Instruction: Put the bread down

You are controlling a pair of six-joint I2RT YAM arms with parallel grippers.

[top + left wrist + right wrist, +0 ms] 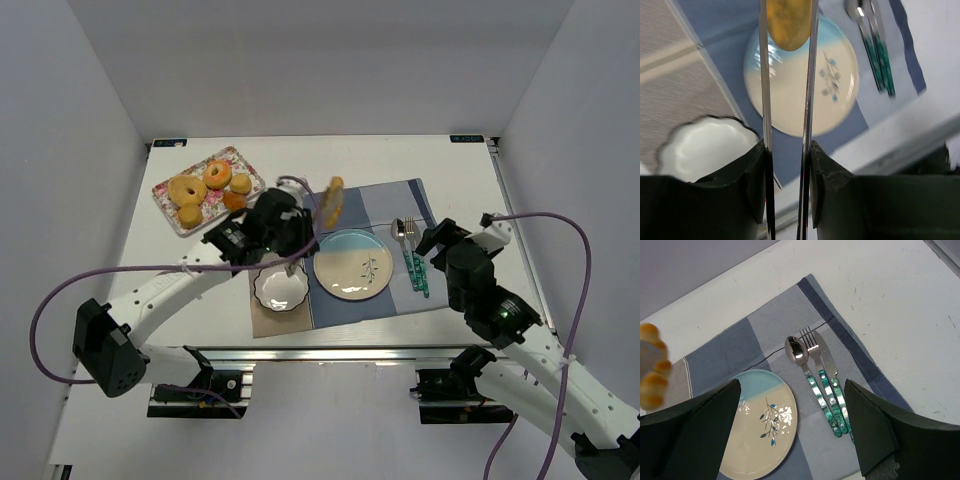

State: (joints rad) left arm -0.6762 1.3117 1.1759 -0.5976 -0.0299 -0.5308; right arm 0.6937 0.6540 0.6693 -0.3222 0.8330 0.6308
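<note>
The bread point(333, 203) is a golden oval roll pinched between the blades of metal tongs point(305, 222), in the air over the far left rim of the dinner plate point(353, 265). My left gripper point(280, 228) is shut on the tongs. In the left wrist view the gripper point(787, 150) squeezes the two tong blades point(763, 100), with the bread point(787, 25) at their tips above the plate point(790, 90). My right gripper point(440, 240) is open and empty, over the cutlery; its wrist view point(790, 440) shows the plate point(755, 430) and the bread point(652, 385) at the left edge.
A white scalloped bowl point(280, 287) sits left of the plate on the placemat point(390, 205). A spoon, fork and knife point(412, 260) lie right of the plate. A floral tray point(170, 215) with doughnuts and buns stands at the back left.
</note>
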